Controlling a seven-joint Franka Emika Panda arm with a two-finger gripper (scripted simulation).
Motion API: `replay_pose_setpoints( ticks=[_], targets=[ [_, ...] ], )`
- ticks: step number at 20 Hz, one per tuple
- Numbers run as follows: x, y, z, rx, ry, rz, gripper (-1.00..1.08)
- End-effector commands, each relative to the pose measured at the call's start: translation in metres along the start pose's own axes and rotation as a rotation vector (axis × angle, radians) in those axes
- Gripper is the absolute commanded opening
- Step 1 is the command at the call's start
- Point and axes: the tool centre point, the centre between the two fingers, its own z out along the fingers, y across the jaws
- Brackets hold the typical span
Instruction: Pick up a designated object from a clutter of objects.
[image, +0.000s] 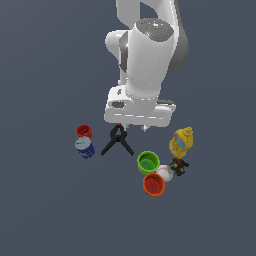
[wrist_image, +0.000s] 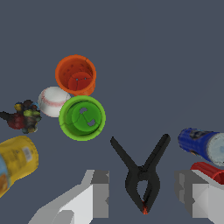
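Hand (wrist_image: 142, 190) wide open, empty — astride black clamp (wrist_image: 142, 175) — lime-green cup (wrist_image: 82, 118) just beside.

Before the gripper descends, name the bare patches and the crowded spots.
Bare: the stretch between black clamp and yellow bottle. Crowded: green cup, orange cup, white ball, dark toy and yellow bottle bunch together; red cup touches blue can.
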Motion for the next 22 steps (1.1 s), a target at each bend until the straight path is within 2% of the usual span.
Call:
replay_pose_setpoints(
  ticks=[1,10,16,22],
  targets=[
    [0.007,-0.012,0.016,-0.015,0.022,-0.001,0.28],
    [0.026,-0.067,0.081,-0.050,0.120,-0.021,0.28],
    [0.027,-0.100,0.115,-0.050,0.169,-0.042,0.28],
    [0.025,-0.120,0.135,-0.044,0.197,-0.057,0.28]
  ],
)
